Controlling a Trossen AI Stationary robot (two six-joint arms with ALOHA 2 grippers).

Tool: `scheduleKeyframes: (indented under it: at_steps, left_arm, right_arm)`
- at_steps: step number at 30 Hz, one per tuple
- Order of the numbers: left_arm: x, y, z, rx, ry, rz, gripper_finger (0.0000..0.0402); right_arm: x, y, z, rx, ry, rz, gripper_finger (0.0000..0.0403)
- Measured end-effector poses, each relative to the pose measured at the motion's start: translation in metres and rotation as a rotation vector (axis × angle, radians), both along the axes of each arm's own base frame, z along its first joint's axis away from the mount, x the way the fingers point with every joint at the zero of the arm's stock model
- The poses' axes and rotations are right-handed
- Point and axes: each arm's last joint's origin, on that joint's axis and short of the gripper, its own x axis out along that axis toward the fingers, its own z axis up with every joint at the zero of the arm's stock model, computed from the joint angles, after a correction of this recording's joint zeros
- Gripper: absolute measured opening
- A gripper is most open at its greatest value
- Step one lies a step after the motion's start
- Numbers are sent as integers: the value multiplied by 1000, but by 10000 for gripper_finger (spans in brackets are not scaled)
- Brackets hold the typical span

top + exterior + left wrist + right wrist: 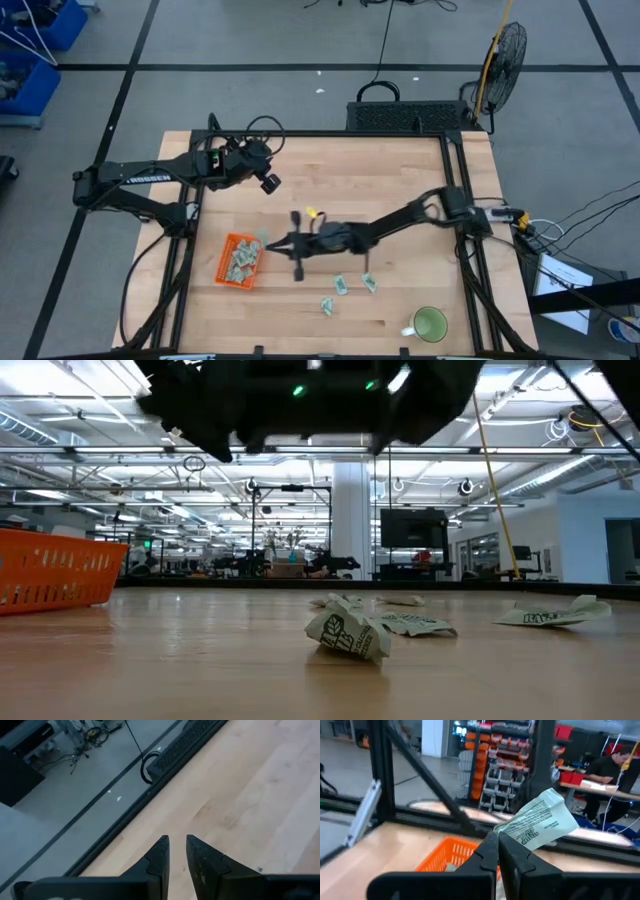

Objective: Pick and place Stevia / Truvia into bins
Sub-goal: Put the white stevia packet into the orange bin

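The right gripper [497,845] hangs above the middle of the table [400,170], just right of the orange tray [238,262], its fingers pressed together on one pale green and white packet [540,826] that sticks up from the tips. The tray sits near the table's left front and already holds what look like several packets, though they are too small to count, while five loose packets [341,285] lie on the wood to its right, with a green mug [431,324] beyond them. The left gripper [177,851] waits over the far left of the table with a narrow gap between its fingers, holding nothing.
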Motion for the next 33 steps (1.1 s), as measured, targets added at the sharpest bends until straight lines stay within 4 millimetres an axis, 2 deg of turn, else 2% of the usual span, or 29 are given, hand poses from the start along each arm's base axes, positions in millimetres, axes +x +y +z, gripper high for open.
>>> scheduleKeyframes:
  at_steps: [3,6,11,14,19,33]
  left_arm:
    - [-1,-1,-1,-22,10,-16,72]
    - [-2,-2,-3,-49,24,-34,72]
    - [-4,-3,-6,-82,61,-54,72]
    - [-5,-4,-6,-91,72,-58,72]
    - [-5,-4,-7,-94,73,-56,72]
    - [-5,-4,-7,-112,64,-60,72]
  right_arm:
    - [21,4,-20,-3,17,1,0]
    - [33,6,-38,-7,41,0,0]
    - [41,-3,-55,90,97,-26,0]
    - [42,-10,-58,153,138,-7,0]
    - [43,-17,-59,139,146,-12,8]
    - [43,-16,-59,110,146,43,86]
